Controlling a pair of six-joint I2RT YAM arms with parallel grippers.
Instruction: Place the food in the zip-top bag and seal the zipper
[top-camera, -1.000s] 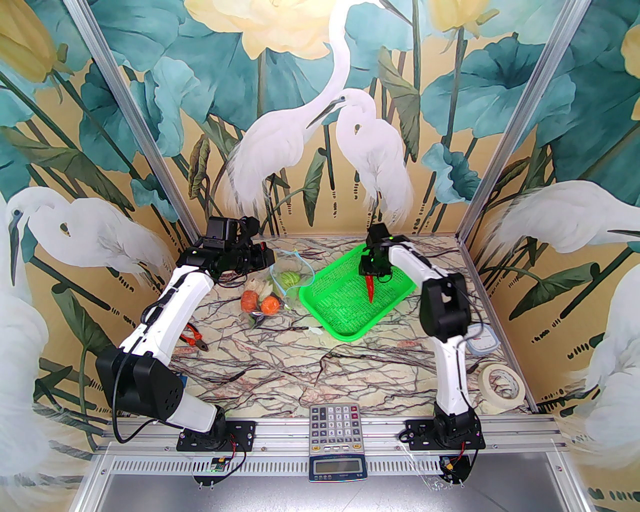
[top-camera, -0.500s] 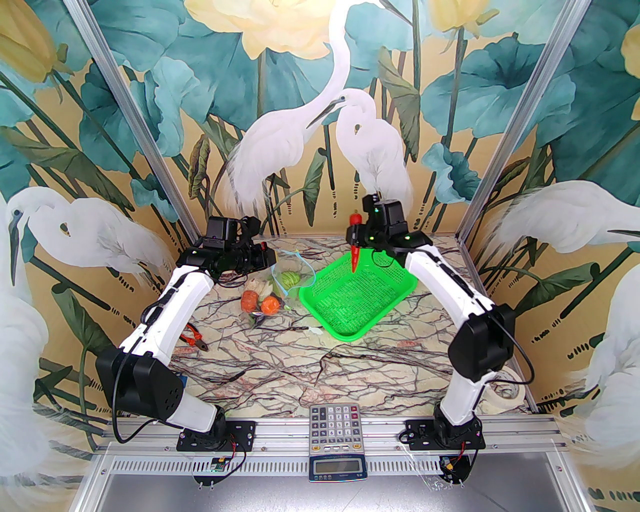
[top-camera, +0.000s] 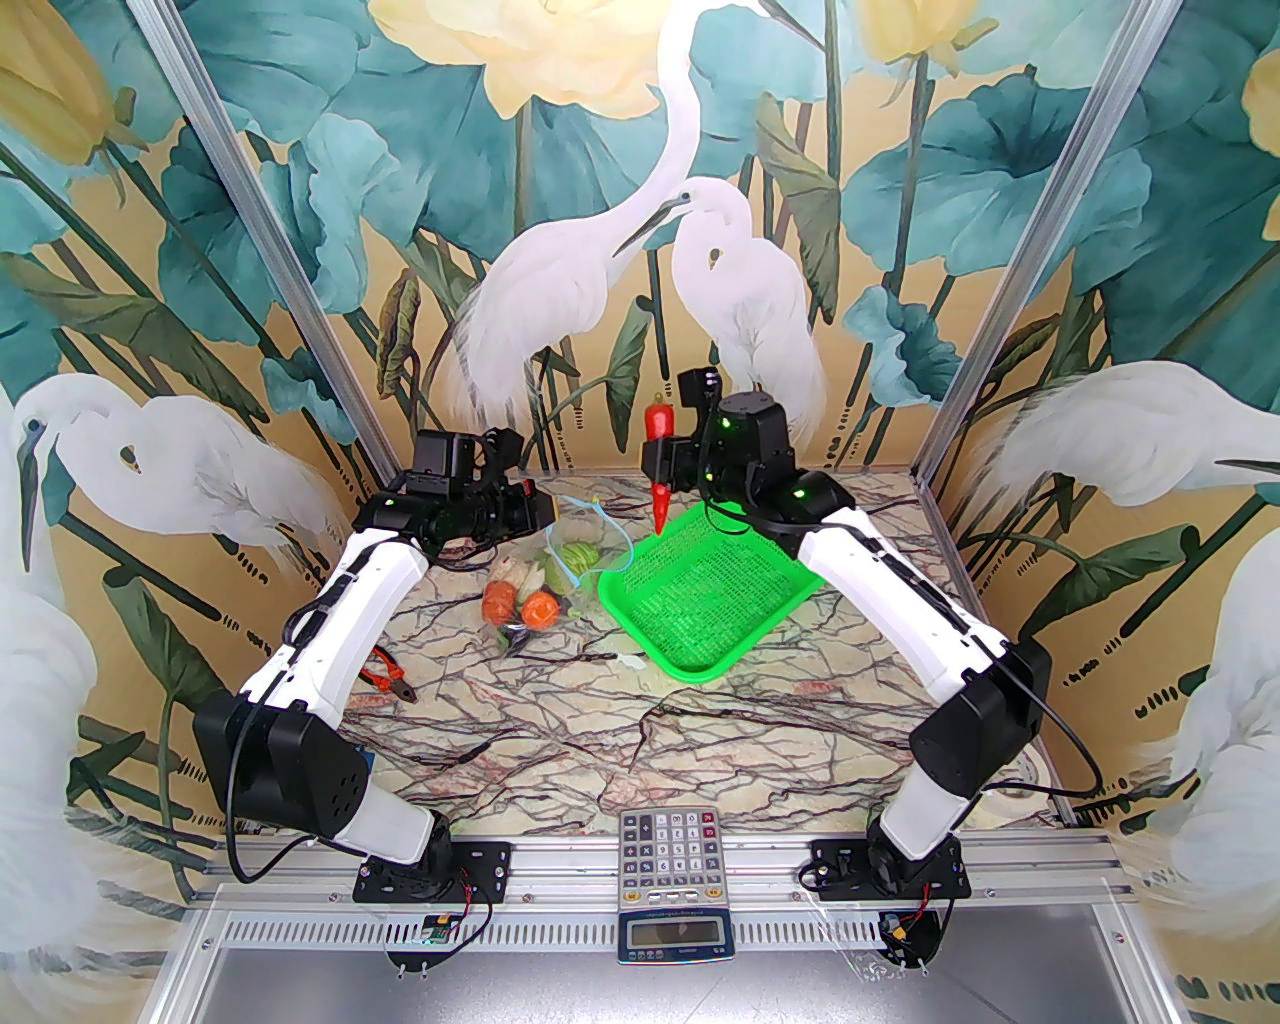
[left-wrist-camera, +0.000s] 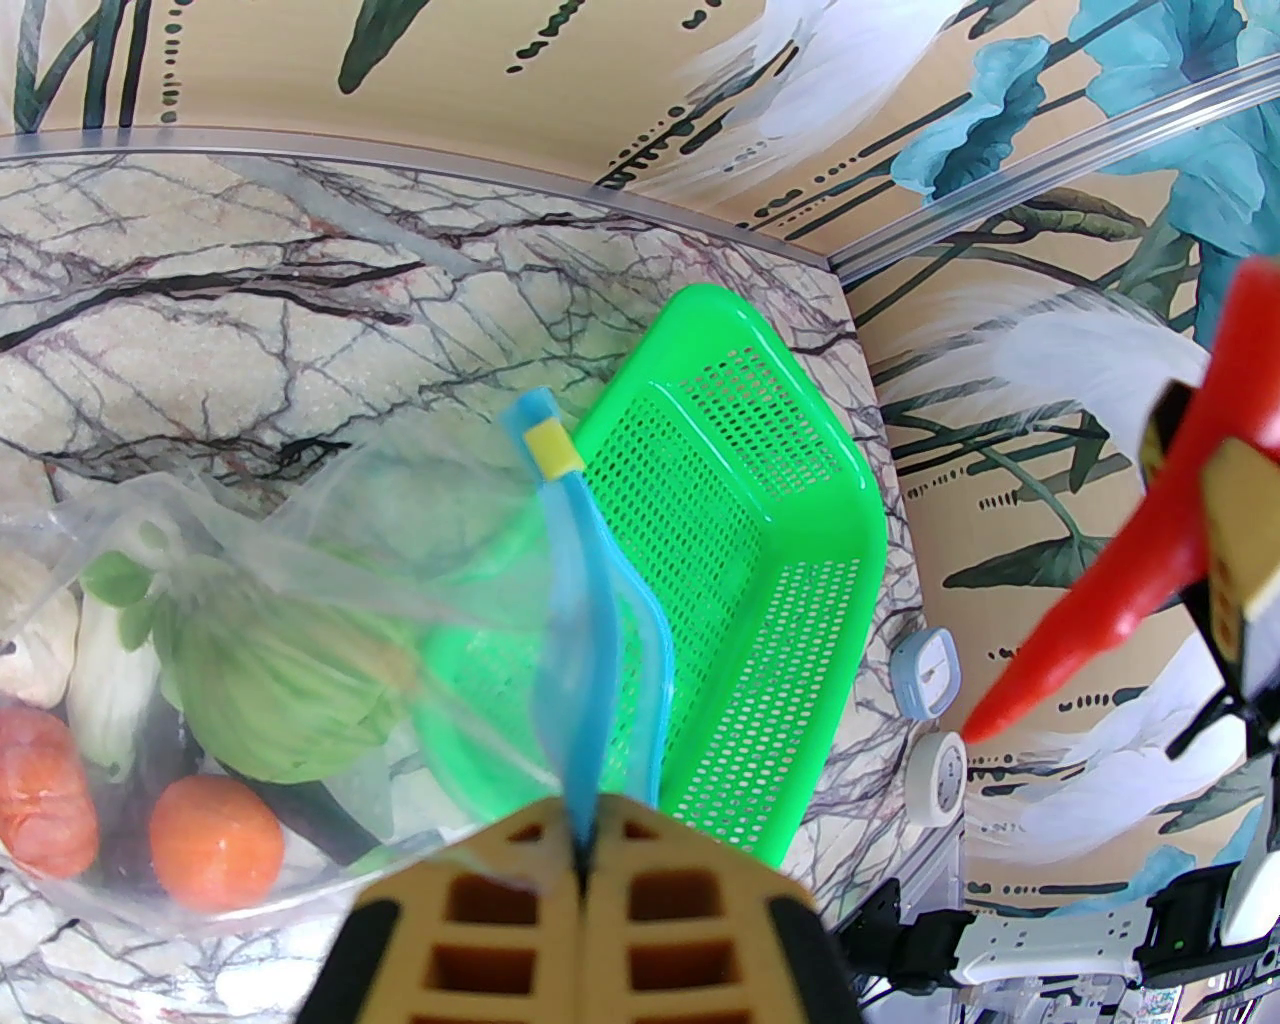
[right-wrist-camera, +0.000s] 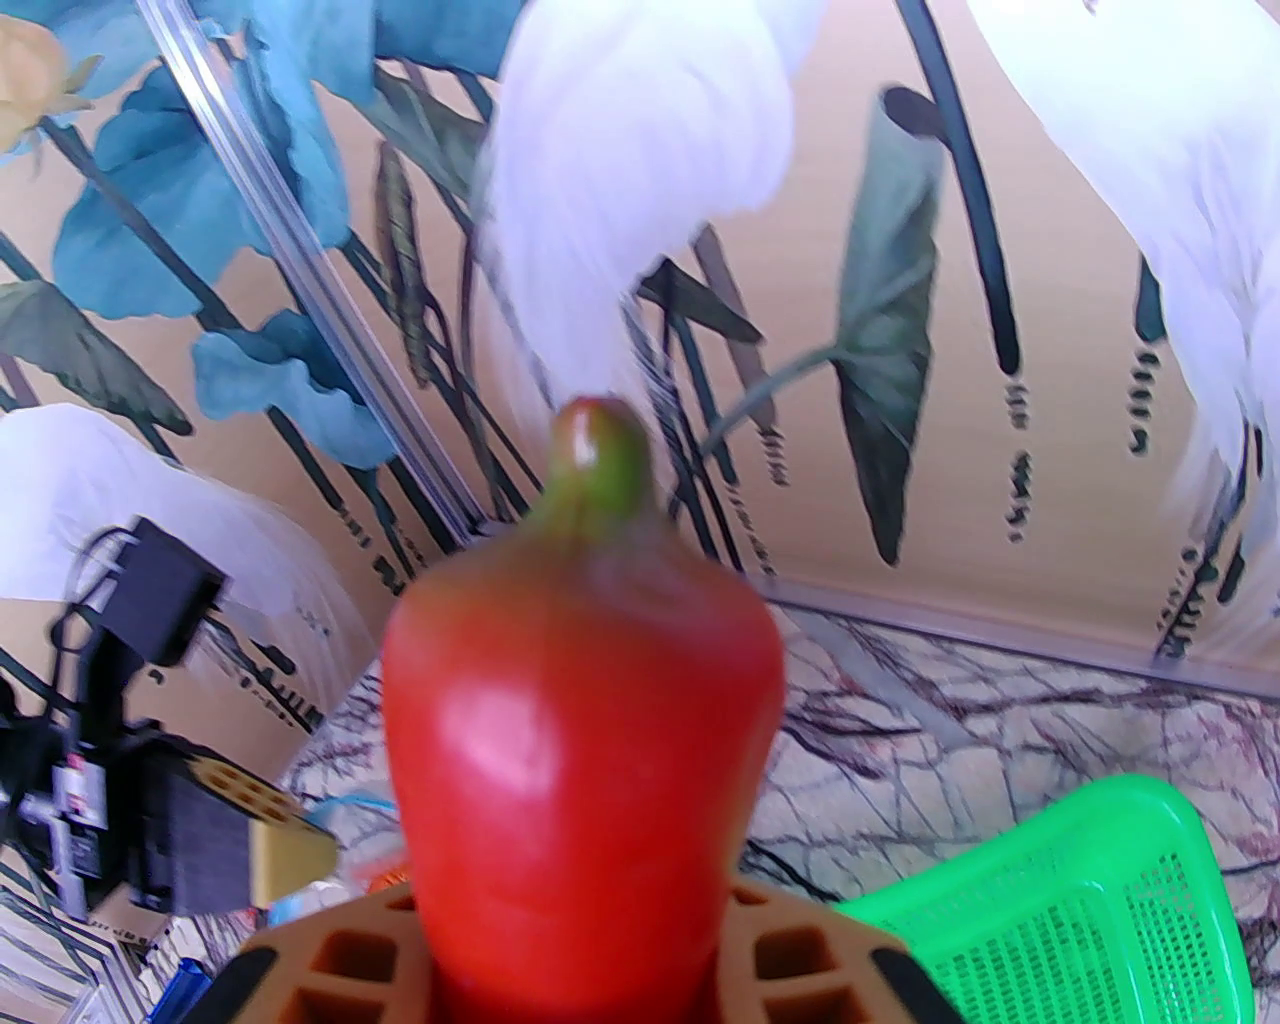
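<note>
right tool (top-camera: 664, 462) gripping red chili (top-camera: 661, 505), now lifted leftward off basket (top-camera: 700, 600); left tool (left-wrist-camera: 582, 870) clamps zipper (left-wrist-camera: 572, 620)

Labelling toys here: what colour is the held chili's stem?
The stem is green, reddish at its tip, atop the red chili. Clearest in the right wrist view.

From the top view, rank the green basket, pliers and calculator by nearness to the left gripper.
1. Green basket, just to the right of the left gripper.
2. Pliers, on the table's left side, closer to the arm bases.
3. Calculator, at the near edge, centre.
</note>
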